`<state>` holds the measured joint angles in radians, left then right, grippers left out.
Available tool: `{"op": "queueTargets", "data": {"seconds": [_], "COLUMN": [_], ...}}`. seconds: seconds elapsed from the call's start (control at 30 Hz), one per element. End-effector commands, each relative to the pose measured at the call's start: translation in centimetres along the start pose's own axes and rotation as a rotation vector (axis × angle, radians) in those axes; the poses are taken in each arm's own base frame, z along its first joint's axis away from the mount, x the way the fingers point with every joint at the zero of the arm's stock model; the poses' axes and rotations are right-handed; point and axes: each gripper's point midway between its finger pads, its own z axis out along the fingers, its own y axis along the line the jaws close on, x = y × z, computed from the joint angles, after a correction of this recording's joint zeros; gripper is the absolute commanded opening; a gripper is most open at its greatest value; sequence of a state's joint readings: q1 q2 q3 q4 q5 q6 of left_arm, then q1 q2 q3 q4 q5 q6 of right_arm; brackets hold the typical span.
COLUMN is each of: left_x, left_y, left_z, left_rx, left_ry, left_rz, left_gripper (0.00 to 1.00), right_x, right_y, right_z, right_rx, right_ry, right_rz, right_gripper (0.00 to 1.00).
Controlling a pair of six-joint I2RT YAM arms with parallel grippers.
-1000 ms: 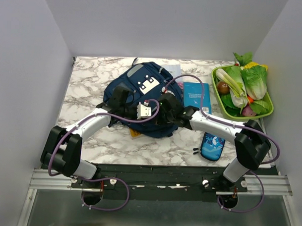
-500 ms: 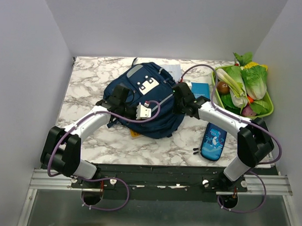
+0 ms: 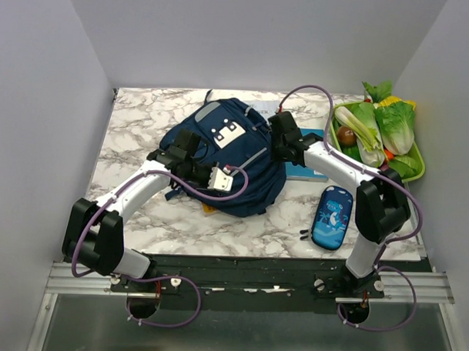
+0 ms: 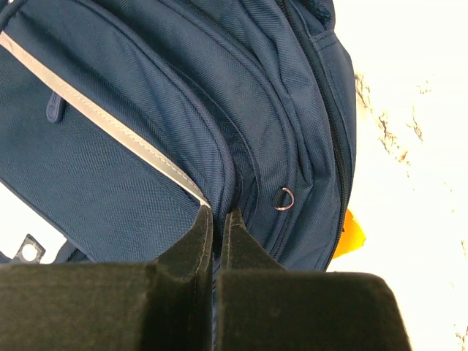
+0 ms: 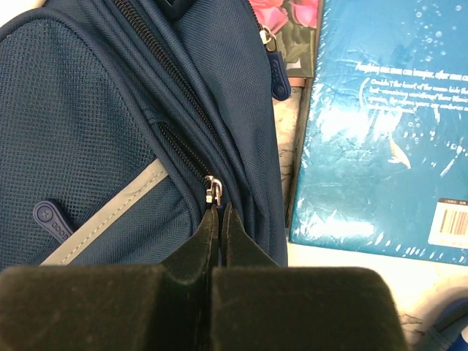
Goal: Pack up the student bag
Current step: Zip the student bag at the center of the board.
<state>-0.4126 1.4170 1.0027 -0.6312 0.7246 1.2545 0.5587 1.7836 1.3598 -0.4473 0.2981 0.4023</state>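
Navy bag (image 3: 254, 172), right hand (image 5: 217, 210) farther back

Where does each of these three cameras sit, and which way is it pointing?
Top external: above and behind the bases, looking down at the marble table and student bag; left arm and right arm show.
Left wrist: on that wrist, looking along its left claw, shut on a bag seam.
Right wrist: likewise; right claw pinches a silver zipper pull, blue book beside.
Shared: all three show the bag; top and right wrist share the book.
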Motion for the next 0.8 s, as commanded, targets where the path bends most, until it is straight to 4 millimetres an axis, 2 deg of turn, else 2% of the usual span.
{"op": "queueTargets", "data": {"seconds": [0.0,0.07,0.1,0.2,0.27,0.4,0.5,0.53,0.6,0.67,0.7,0.77], "left_x": [-0.3,-0.1,-0.2,-0.3,-0.1,0.0,-0.6,-0.9,-2.1,-3.5,-3.9,-4.8], "left_y": [-4.8,-4.8,-4.5,-3.7,-3.2,-1.9,-0.5,-0.2,0.8,0.8,0.7,0.1], "left_z": [-1.1,-1.2,-1.2,-1.6,-2.1,-2.9,-3.5,-3.6,-3.9,-3.9,-3.8,-2.7], "left_rx": [0.149,0.145,0.136,0.101,0.078,0.015,-0.050,-0.059,-0.086,-0.067,-0.061,-0.034], "left_ry": [-0.003,-0.001,-0.005,-0.014,-0.014,-0.009,-0.007,-0.018,-0.050,-0.089,-0.095,-0.102], "left_rz": [-0.040,-0.051,-0.052,-0.076,-0.111,-0.155,-0.220,-0.249,-0.290,-0.332,-0.347,-0.391], "left_gripper": [0.00,0.00,0.05,0.12,0.16,0.30,0.32,0.34,0.36,0.41,0.52,0.54], "right_x": [-4.0,-4.1,-4.1,-4.4,-4.5,-3.7,-1.9,-0.4,0.4,1.7,1.6,1.5], "right_y": [-4.1,-4.1,-4.2,-4.8,-5.2,-4.6,-3.2,-2.7,-1.9,-1.5,-1.3,-1.0], "right_z": [1.4,1.0,0.8,0.1,0.1,0.8,1.7,2.1,2.5,2.4,2.4,2.3], "right_rx": [0.151,0.144,0.143,0.149,0.146,0.107,0.034,0.003,-0.048,-0.080,-0.092,-0.109], "right_ry": [-0.107,-0.113,-0.116,-0.135,-0.139,-0.105,-0.053,-0.011,-0.005,0.012,0.002,-0.002], "right_rz": [0.008,0.029,0.036,0.073,0.099,0.142,0.178,0.183,0.210,0.217,0.229,0.231], "right_gripper": [0.07,0.25,0.43,0.66,0.72,0.72,0.67,0.66,0.61,0.60,0.60,0.60]}}
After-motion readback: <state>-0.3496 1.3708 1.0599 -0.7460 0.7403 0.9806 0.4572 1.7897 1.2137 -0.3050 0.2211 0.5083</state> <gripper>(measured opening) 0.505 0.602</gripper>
